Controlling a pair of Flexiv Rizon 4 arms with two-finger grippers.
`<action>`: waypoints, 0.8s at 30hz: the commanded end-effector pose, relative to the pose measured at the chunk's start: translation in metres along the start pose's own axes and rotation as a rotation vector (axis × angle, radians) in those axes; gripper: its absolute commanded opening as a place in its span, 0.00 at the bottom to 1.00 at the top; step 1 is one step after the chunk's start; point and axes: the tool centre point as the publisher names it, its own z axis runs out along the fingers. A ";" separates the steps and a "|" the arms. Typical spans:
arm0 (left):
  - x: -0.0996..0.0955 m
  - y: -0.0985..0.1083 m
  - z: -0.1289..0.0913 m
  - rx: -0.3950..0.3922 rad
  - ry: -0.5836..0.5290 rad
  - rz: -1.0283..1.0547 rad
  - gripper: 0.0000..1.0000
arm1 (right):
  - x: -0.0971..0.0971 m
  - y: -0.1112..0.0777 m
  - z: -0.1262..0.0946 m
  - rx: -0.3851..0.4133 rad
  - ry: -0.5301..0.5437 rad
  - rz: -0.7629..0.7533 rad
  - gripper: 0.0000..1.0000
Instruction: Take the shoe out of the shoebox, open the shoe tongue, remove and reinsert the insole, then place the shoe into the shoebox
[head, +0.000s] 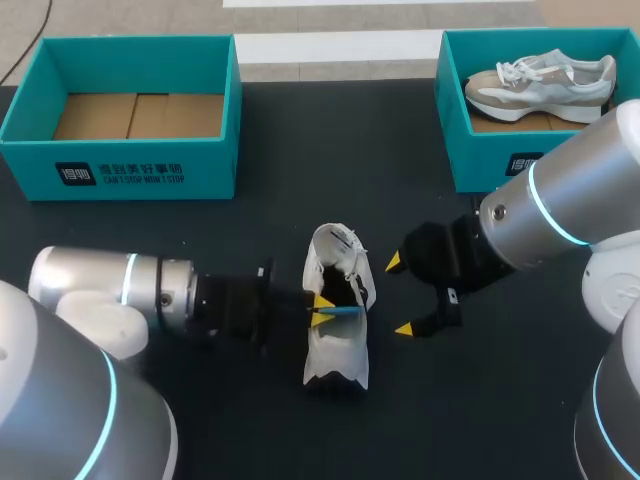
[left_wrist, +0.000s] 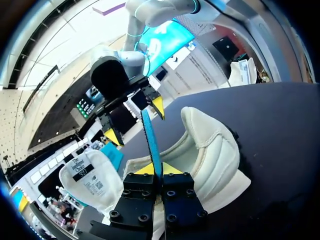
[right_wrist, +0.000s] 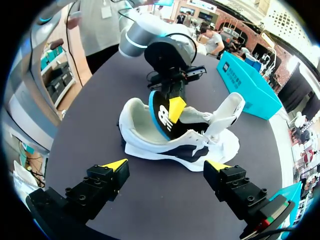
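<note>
Two teal shoeboxes stand at the far side of the dark table (head: 330, 150); the left box (head: 120, 170) shows only its cardboard floor; the right box (head: 485, 160) holds a grey-and-white sneaker (head: 540, 85). Near the middle of the table, well apart from both boxes, the white shoe (head: 335, 355) sits on its sole, with its tongue (right_wrist: 227, 112) lifted up and away from the opening. The left gripper (head: 322, 309) is over the shoe's opening; its fingers are pinched together on the insole (right_wrist: 161, 117), a black sheet with a blue rim; the insole stands on edge, its lower part down inside the shoe and its upper part sticking out. The right gripper (head: 400, 296) hangs just beside the shoe on the opposite side; its fingers are spread wide, holding nothing and touching neither shoe nor insole.
</note>
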 end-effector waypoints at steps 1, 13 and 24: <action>0.005 -0.003 0.002 0.010 -0.005 0.007 0.34 | 0.001 0.000 0.001 -0.001 -0.002 0.000 1.00; 0.006 -0.041 -0.018 0.066 -0.043 0.054 0.21 | 0.001 0.000 0.001 -0.001 -0.002 0.000 1.00; 0.013 -0.018 -0.003 0.047 0.036 0.013 0.00 | 0.001 0.000 0.001 -0.001 -0.002 0.000 1.00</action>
